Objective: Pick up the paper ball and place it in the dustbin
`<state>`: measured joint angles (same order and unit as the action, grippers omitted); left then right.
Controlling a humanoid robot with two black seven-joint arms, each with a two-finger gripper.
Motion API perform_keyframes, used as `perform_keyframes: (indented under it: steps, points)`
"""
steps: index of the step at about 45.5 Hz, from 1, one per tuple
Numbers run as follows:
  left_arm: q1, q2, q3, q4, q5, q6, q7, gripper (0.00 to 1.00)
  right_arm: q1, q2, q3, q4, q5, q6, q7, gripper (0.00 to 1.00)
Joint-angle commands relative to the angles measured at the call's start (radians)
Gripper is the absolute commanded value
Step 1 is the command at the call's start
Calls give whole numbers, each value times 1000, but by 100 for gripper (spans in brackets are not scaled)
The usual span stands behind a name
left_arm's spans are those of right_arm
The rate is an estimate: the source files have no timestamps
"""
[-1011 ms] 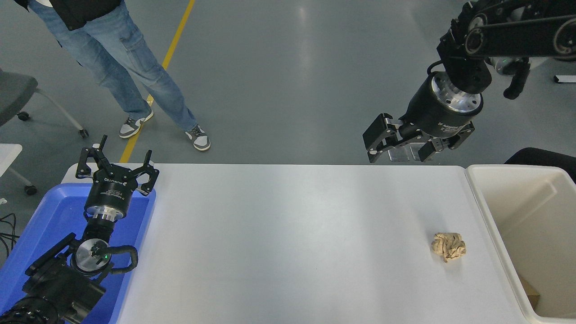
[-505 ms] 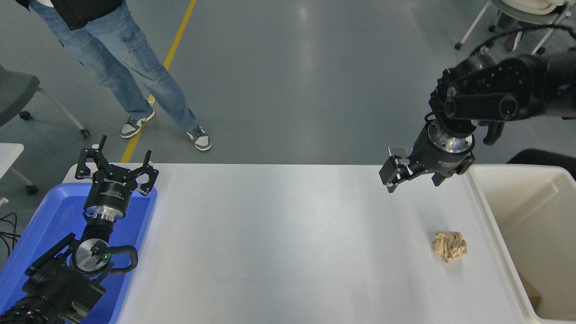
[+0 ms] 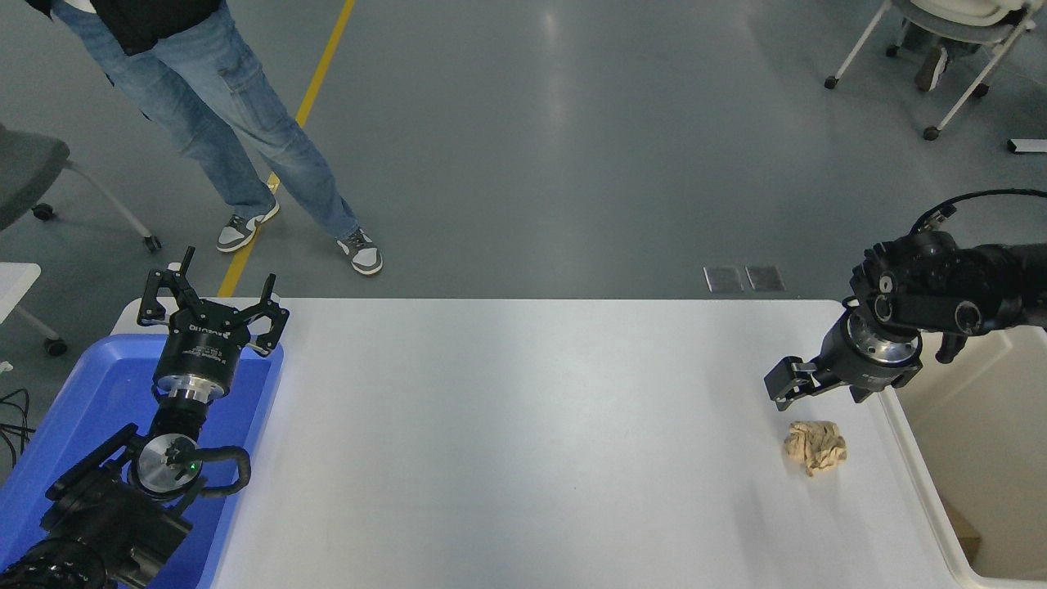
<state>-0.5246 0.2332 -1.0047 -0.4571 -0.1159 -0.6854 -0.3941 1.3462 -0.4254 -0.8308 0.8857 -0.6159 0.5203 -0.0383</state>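
The paper ball, a wrinkly tan lump, lies on the white table near its right end. The cream-white dustbin stands right of the table, close beside the ball. My right gripper comes in from the right edge and hangs low just beyond the ball, a little above it and not touching it. Its fingers are spread open and it holds nothing. My left gripper is parked at the lower left, open and empty, over the blue tray.
A blue plastic tray sits at the table's left end under my left arm. A person in jeans stands on the floor beyond the far left edge. A piece of brown cardboard lies inside the dustbin.
My right arm has come down and toward me, from high over the table's far edge to just beyond the paper ball. The ball and my left arm have not moved.
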Motion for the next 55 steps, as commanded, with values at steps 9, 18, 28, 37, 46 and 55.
perform_keyframes:
  steps: [9, 18, 28, 37, 46, 55]
  points:
    - [0, 0, 0, 0, 1, 0, 0, 100, -234, 7, 108, -149, -30, -161, 0, 97]
    - [0, 0, 0, 0, 1, 0, 0, 100, -266, 8, 136, -177, -27, -186, 8, 28]
    - [0, 0, 0, 0, 1, 0, 1, 100, -254, 5, 153, -171, -11, -178, 9, 0]
    - [-2, 0, 0, 0, 1, -2, 1, 100, -10, -94, 56, 2, -16, -120, 15, 0]
    - [0, 0, 0, 0, 1, -2, 1, 100, 359, -167, -138, 229, -11, -31, 15, 0]
    - [0, 0, 0, 0, 1, -2, 1, 100, 700, -188, -289, 364, 1, 53, 17, 0]
